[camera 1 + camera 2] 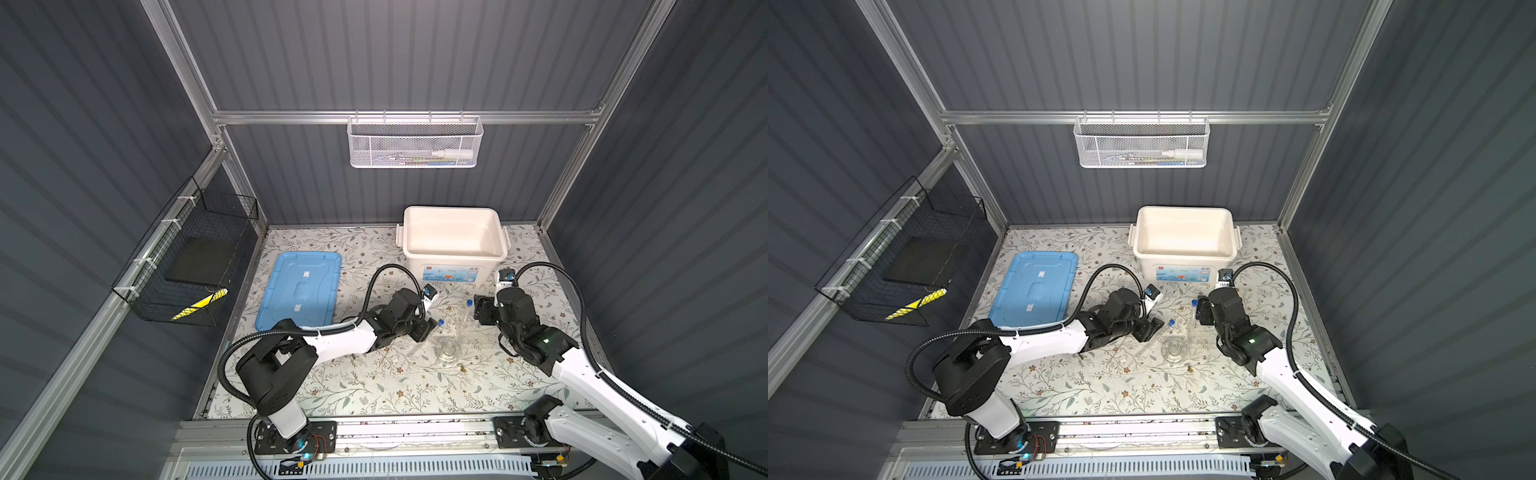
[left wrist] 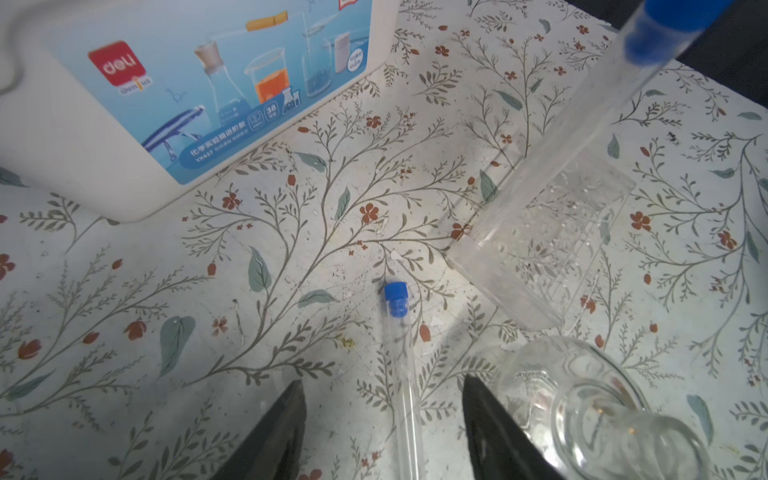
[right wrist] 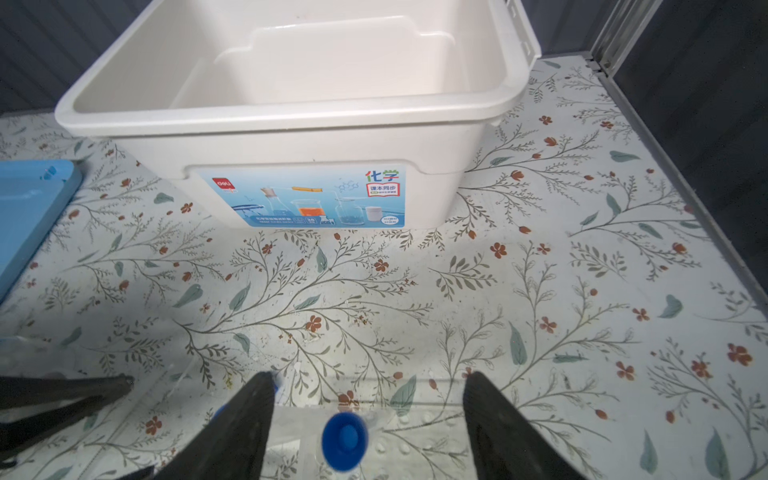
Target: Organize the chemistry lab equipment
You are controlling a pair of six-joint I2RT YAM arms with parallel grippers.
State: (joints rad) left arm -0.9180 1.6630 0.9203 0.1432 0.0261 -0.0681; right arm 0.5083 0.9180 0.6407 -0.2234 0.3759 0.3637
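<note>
The tabletop point(image 3: 540, 291) is showing a print of grey-green twigs and rust-red flowers. The white bin point(image 3: 291, 124) is bearing a light-blue label point(image 3: 303, 199); the clear test tube point(image 2: 402, 374) is wearing a blue cap point(image 2: 395, 293).

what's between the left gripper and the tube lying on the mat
Nothing visible. The tube lies bare on the mat, between the open jaws of the left gripper; the flask stands close beside them, outside the gap.

Floral table point(image 1: 374, 386), white bin point(image 1: 415, 262), blue lid point(image 1: 299, 291), rack point(image 2: 540, 249), lying tube point(image 2: 400, 336), flask point(image 2: 602, 415)
</note>
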